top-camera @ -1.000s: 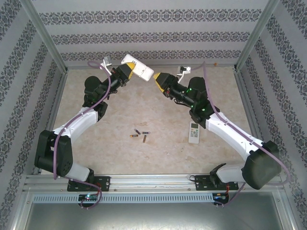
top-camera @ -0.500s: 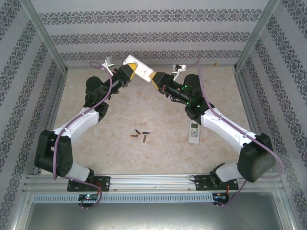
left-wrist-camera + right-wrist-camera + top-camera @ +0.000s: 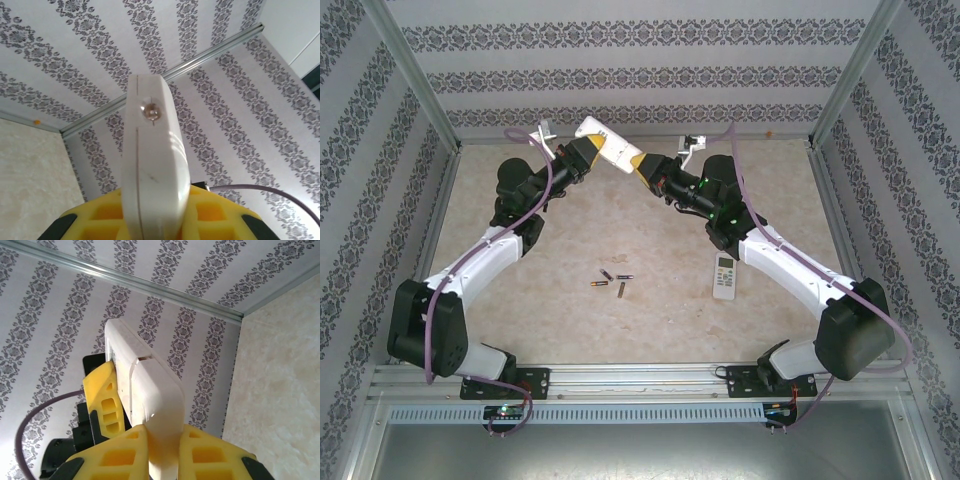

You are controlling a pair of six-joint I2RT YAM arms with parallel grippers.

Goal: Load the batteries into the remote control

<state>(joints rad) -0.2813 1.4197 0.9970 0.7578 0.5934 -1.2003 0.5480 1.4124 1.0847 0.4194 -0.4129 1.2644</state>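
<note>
Far centre, raised off the table point(image 3: 650, 235): white remote point(image 3: 611, 147) pinched at opposite ends, left gripper point(image 3: 582, 157) and right gripper point(image 3: 642, 166) each clamped on it. Batteries point(image 3: 611, 282) lie loose at near centre, well apart from both grippers. Second remote point(image 3: 724, 276) lies flat to their right.

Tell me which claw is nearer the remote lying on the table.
Right. The right claw is beyond and left of the table remote; the left claw farther left, both gripping the raised remote.
</note>
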